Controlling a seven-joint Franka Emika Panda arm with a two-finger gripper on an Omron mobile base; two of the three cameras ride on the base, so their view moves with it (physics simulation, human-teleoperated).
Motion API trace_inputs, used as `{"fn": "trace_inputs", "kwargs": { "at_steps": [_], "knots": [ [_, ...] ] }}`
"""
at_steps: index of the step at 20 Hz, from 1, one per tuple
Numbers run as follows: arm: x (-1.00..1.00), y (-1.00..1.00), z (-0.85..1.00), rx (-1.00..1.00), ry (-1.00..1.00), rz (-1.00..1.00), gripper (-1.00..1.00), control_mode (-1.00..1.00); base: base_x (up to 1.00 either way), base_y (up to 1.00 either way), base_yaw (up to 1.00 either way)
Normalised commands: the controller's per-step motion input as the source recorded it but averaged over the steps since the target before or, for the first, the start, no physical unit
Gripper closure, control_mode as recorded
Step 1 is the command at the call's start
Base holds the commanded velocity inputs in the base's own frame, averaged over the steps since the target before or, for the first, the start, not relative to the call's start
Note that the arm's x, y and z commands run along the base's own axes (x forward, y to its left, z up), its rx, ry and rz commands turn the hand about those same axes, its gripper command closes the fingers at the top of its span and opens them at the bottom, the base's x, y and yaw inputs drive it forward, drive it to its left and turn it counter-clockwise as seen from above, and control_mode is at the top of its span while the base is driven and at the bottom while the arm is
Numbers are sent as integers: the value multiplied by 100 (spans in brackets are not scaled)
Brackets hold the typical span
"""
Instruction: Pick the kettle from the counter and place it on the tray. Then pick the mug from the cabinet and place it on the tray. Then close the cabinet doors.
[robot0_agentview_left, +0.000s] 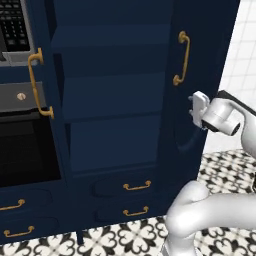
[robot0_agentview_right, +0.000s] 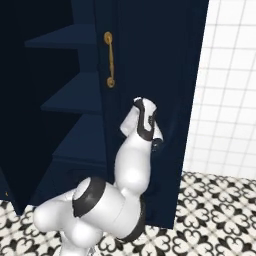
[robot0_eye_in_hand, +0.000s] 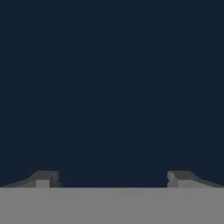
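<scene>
The tall navy cabinet (robot0_agentview_left: 112, 100) stands with both cabinet doors swung out and its inner shelves (robot0_agentview_right: 70, 97) showing. The left door carries a long brass handle (robot0_agentview_left: 35, 82). The right door (robot0_agentview_left: 200, 60) has its own brass handle (robot0_agentview_right: 108, 59). My gripper (robot0_agentview_left: 192, 107) is open and sits close against the face of the right door (robot0_agentview_right: 150, 60), below the handle. In the hand view the fingertips (robot0_eye_in_hand: 43, 178) stand wide apart with nothing between them, and flat navy door panel (robot0_eye_in_hand: 112, 87) lies straight ahead. The kettle, tray and mug are out of view.
Two small brass-handled drawers (robot0_agentview_left: 136, 186) sit under the shelves. A black oven (robot0_agentview_left: 25, 150) with a keypad above (robot0_agentview_left: 12, 25) is to the left. White wall tiles (robot0_agentview_right: 230, 100) are on the right, over a black-and-white patterned floor (robot0_agentview_right: 215, 210).
</scene>
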Motion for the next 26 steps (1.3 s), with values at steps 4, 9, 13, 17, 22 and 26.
{"fn": "trace_inputs", "kwargs": {
  "at_steps": [4, 9, 13, 17, 22, 26],
  "knots": [
    [99, 60, 0, -8, 2, -32, -100, -100, 0, 0, 0],
    [97, 42, 9, -3, 10, -29, -100, -100, 0, 0, 0],
    [91, 44, 12, -1, 15, -28, -100, -100, 0, 0, 0],
    [87, 24, 26, 0, 20, -20, -100, -100, 0, 0, 0],
    [89, 15, 49, 0, 31, -14, -100, -100, 0, 0, 0],
    [49, 16, 32, 0, 25, -11, -100, -100, 0, 0, 0]
  ]
}}
